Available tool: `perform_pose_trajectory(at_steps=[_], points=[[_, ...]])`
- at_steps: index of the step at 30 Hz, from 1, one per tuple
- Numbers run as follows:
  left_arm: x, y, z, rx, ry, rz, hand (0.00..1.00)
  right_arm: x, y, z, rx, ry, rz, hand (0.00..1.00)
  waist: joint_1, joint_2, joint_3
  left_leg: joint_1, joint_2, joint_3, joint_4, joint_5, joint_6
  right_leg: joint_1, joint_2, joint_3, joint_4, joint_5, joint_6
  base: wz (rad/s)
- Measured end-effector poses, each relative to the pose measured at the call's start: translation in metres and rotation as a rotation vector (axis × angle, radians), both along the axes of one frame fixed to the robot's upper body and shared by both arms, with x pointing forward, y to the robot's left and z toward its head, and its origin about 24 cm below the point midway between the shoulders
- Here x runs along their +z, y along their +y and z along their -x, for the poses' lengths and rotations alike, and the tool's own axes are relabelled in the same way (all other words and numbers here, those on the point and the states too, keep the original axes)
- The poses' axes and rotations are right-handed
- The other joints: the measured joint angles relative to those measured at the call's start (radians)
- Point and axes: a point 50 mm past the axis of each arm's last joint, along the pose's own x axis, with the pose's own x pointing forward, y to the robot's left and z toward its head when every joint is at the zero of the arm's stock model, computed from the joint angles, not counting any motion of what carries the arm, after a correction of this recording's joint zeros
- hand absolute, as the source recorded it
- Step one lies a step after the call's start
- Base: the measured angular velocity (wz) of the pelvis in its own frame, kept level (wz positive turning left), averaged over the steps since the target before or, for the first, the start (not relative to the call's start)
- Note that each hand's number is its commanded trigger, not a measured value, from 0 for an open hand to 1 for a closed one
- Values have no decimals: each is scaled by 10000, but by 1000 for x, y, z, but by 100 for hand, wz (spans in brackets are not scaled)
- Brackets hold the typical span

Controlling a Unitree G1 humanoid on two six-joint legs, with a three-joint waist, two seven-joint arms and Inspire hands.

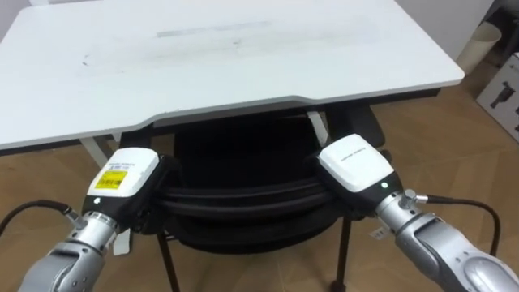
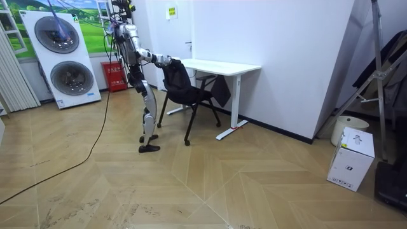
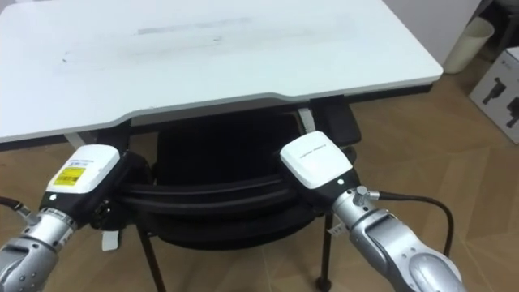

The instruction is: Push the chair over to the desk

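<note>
A black chair (image 1: 243,199) stands with its seat partly under the white desk (image 1: 227,65), its backrest top rail toward me. My left hand (image 1: 123,178) rests at the rail's left end and my right hand (image 1: 355,162) at its right end, both with their white backs up. In the room view I stand upright behind the chair (image 2: 184,89), at the room view's left of it, both arms stretched out to its backrest. The chair faces the desk (image 2: 222,65).
The desk stands against a white wall. A stacked washer and dryer (image 2: 58,57) and a red object (image 2: 114,75) are behind me. A white box (image 2: 351,158) and a pale bin (image 1: 480,45) sit on the wood floor to the desk's right.
</note>
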Motion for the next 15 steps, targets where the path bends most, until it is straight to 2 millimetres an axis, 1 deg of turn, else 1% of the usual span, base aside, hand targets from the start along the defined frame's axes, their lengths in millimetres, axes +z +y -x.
perform_pose_trajectory(at_steps=[1, 5, 6, 7, 8, 9, 12, 13, 14, 15], points=[[0, 0, 0, 9, -42, 16, 100, 0, 0, 0, -12, 21, 2, 100, -106, -69, -1, -7, -46, -110, -22, 28, -38, 36, -34, -107, 3, -37, -18, 23], [-1, -1, 0, 10, -128, 35, 100, -3, -1, 2, -26, 112, 22, 100, -325, -173, 11, 108, -117, -304, -110, 65, -78, 296, -76, -361, -141, -82, -40, 21], [0, -1, 0, -23, -135, -7, 100, -4, -2, 3, -15, 165, 17, 100, -441, -259, 10, 160, -180, -441, -195, 109, -89, 398, -108, -491, -207, -85, -35, 26], [-1, -1, 1, -56, -123, -4, 100, -6, -2, 6, -43, 234, -7, 1, -449, -353, -26, 257, -255, -527, -395, 209, -105, 479, -131, -532, -327, -82, -23, 25], [0, -1, 1, -75, -134, -13, 100, -6, -2, 6, -36, 230, -4, 0, -454, -404, -17, 325, -300, -550, -505, 264, -104, 516, -158, -555, -356, -81, -20, 15], [0, -1, 1, -96, -130, -30, 100, -6, -2, 6, 4, 232, 41, 0, -474, -456, -25, 413, -337, -569, -687, 349, -111, 589, -169, -581, -467, -57, -8, 7], [0, -1, 1, -131, -97, -77, 100, -7, -2, 7, 74, 281, 56, 0, -457, -517, -28, 612, -398, -621, -1096, 534, -153, 724, -152, -598, -730, 18, -18, 3], [-1, -1, 1, -153, -88, -123, 84, -6, -2, 7, 110, 302, 73, 0, -457, -575, -66, 695, -447, -669, -1309, 640, -171, 756, -159, -612, -832, 38, -18, 7], [-1, -2, 1, -170, -90, -153, 0, -6, -2, 7, 127, 332, 98, 0, -432, -611, -92, 732, -466, -678, -1426, 703, -186, 768, -161, -620, -883, 59, -23, 9], [-1, -2, 1, -195, -111, -167, 0, -6, -2, 7, 177, 385, 151, 0, -436, -657, -124, 753, -472, -708, -1549, 791, -198, 807, -158, -712, -1026, 117, -45, 13]])
